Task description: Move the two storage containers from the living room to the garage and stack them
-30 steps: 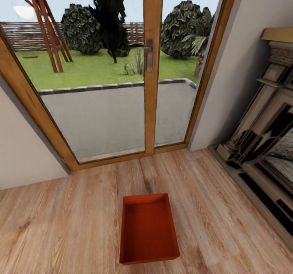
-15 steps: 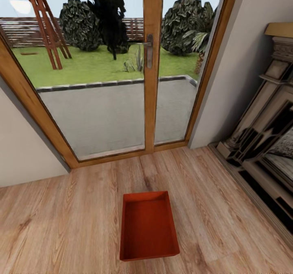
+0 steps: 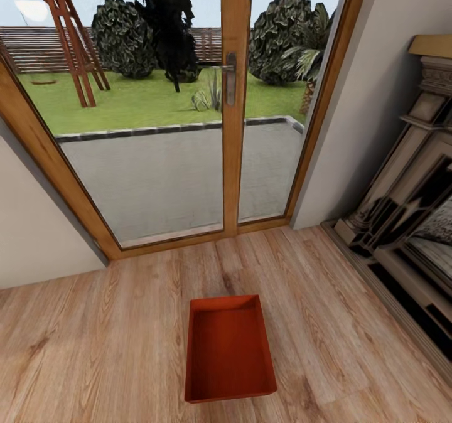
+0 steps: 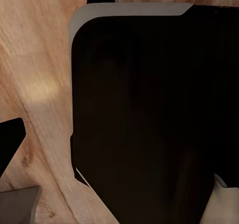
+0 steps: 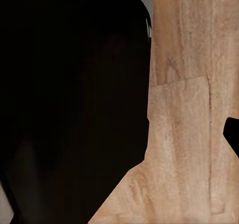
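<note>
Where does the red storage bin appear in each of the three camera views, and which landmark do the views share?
Head view: the red bin sits low and centre on the wood floor, before the glass door.
Left wrist view: not in it.
Right wrist view: not in it.
Shared landmark: the wood floor.

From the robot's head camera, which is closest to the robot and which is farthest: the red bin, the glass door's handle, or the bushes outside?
1. Storage container: on the wood floor just ahead, at centre.
2. Door handle: on the glass door's middle post, beyond the bin.
3. Bushes: out in the garden, past the paving and the grass.
</note>
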### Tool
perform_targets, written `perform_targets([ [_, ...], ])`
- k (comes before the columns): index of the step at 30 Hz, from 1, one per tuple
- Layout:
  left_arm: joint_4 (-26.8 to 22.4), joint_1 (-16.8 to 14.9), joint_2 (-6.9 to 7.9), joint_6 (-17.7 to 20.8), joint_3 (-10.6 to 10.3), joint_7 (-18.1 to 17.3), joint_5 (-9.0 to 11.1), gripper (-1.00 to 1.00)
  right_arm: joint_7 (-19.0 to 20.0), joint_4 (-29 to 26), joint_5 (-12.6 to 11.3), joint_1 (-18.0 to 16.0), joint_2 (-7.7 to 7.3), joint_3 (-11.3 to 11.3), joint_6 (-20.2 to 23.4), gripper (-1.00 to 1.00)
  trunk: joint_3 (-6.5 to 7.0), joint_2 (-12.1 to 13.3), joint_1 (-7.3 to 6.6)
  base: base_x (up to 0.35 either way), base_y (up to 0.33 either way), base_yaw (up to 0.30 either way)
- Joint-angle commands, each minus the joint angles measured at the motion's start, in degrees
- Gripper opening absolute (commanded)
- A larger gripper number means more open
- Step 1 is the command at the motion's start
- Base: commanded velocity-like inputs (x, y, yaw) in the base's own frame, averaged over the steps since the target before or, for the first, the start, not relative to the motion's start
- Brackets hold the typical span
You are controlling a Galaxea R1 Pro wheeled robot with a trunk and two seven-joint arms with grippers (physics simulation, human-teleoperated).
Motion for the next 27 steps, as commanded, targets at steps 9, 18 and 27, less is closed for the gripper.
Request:
perform_targets([
  [9, 0.1, 0.0, 0.1, -0.2, 0.0, -0.3, 0.1, 1.0, 0.0, 0.2, -0.4, 0.0, -0.06, 0.5, -0.4, 1.0, -0.04, 0.0, 0.0, 0.0, 0.0, 0.0],
  [18, 0.1, 0.0, 0.1, -0.2, 0.0, -0.3, 0.2, 1.0, 0.0, 0.2, 0.0, 0.0, -0.07, 0.5, -0.4, 1.0, -0.38, 0.0, 0.0, 0.0, 0.0, 0.0],
  [27, 0.1, 0.0, 0.13, -0.2, 0.0, -0.3, 0.2, 1.0, 0.0, 0.2, 0.1, 0.0, -0.09, 0.5, -0.4, 1.0, -1.18, 0.0, 0.0, 0.0, 0.0, 0.0],
])
